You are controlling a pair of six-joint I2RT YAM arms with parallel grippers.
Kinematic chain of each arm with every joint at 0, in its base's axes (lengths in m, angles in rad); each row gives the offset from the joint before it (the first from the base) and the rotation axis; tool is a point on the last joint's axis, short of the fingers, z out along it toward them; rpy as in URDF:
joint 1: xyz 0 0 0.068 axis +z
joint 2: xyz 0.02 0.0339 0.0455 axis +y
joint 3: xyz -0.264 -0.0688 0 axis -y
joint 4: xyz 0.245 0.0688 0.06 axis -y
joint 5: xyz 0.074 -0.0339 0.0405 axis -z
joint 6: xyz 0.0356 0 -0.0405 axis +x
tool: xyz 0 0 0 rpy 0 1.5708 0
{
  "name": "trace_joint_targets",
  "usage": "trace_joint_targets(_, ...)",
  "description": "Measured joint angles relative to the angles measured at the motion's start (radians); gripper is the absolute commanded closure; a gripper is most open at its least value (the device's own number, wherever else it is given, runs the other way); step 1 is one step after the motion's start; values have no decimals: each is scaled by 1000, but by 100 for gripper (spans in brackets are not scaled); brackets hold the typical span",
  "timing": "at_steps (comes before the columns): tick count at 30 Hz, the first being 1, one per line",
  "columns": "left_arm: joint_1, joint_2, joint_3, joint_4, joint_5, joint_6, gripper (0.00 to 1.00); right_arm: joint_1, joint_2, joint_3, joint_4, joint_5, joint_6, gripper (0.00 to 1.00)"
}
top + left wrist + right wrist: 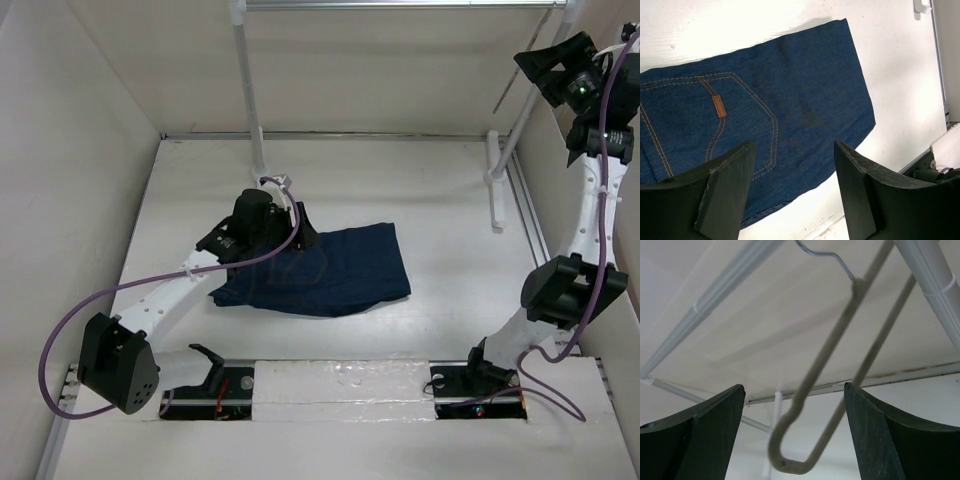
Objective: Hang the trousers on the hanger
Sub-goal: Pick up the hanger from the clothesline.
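Now left arm (190,275) bends over trousers (345,270), right arm (592,210) reaches up by hanger (832,335); fingers (725,195) all spread.

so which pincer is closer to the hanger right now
Right. The right pincer is up by the rail, with the hanger dangling just ahead of its open jaws. The left pincer is low over the trousers, far from it.

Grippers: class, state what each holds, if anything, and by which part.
Nothing is held. The left gripper is open above the jeans; the right gripper is open, clear of the hanger.
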Motion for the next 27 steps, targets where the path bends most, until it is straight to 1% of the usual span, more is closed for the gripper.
trace_joint_targets(5,0,0,0,-3,-11,0,39,6,9,-32,18,4,23,19)
trace_joint_targets(8,0,0,0,-5,-13,-1,40,16,14,-32,50,2,39,26)
trace_joint_targets(9,0,0,0,-5,-13,-1,40,22,14,-32,63,0,48,29)
trace_joint_targets(11,0,0,0,-6,-13,-2,40,32,15,-39,97,-4,67,32)
trace_joint_targets(17,0,0,0,-6,-14,-5,41,41,15,-94,176,-7,110,33)
trace_joint_targets(19,0,0,0,-6,-14,-6,41,42,15,-114,178,-3,123,31)
trace_joint_targets(22,0,0,0,-6,-14,-7,41,48,16,-137,200,-1,146,29)
trace_joint_targets(27,0,2,0,-6,-14,-13,42,74,30,-164,299,-2,201,26)
